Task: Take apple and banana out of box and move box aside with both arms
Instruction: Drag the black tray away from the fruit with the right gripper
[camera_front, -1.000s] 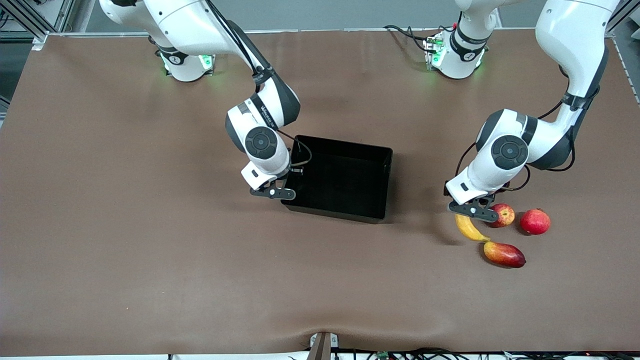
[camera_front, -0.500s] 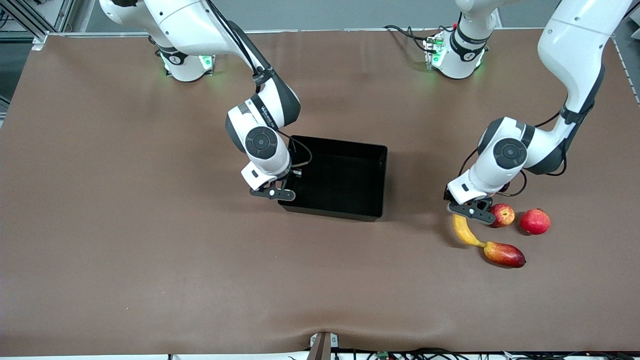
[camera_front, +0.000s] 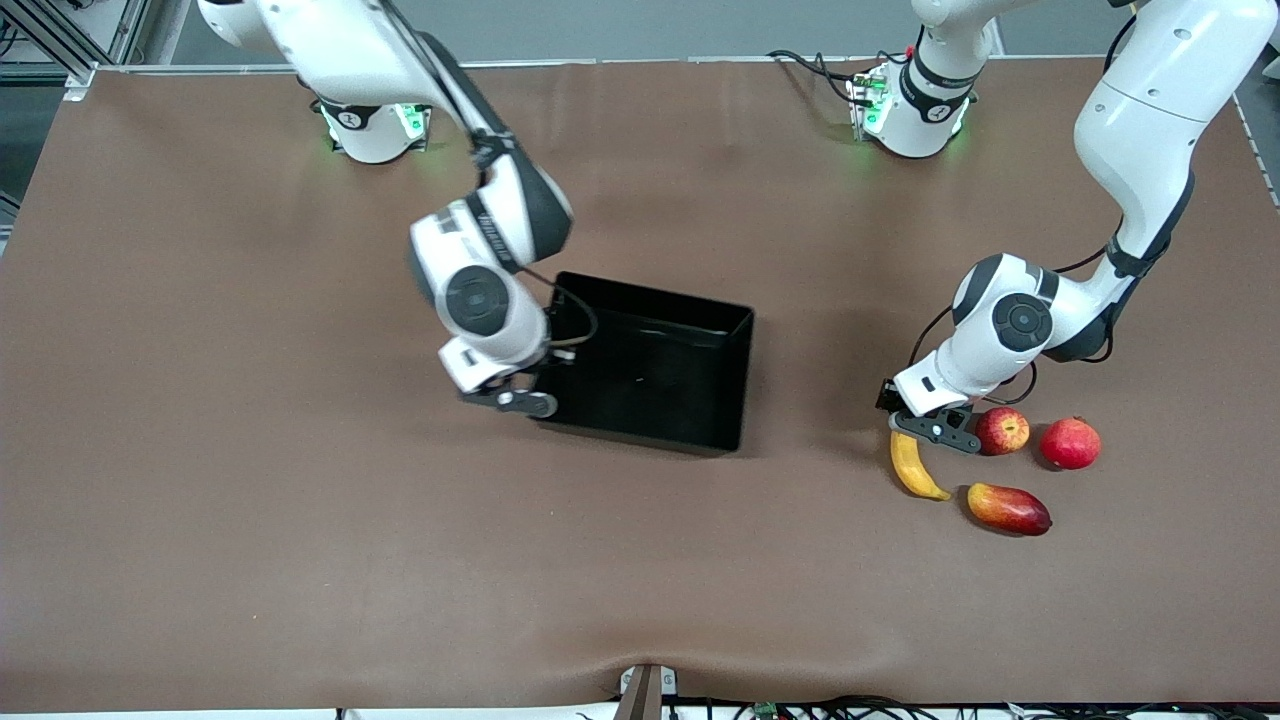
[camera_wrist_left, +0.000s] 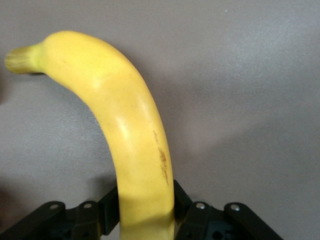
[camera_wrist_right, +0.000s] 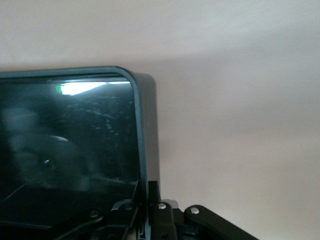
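Gripping the wall of the black tray (camera_front: 650, 370), the right gripper (camera_front: 512, 398) had its fingers (camera_wrist_right: 156, 210) pinched tight on the rim at the tray's end toward the right arm's end of the table (camera_front: 300, 560); the tray sat near the table's middle. In the right wrist view the rim (camera_wrist_right: 141, 150) ran straight into the closed fingers.

At the left arm's end of the table, the left gripper (camera_front: 935, 428) was clamped around one end of the banana (camera_front: 912, 468), the fingers (camera_wrist_left: 110, 210) pressed on either side of the fruit. The banana's free end pointed toward the table's front edge.

The apple (camera_front: 1002, 430) lay just beside the left gripper, with the plain red round fruit (camera_front: 1070, 443) next to it, toward the table's end. The mango (camera_front: 1008, 508) lay nearer the front edge than both, close to the banana's tip but apart from it.
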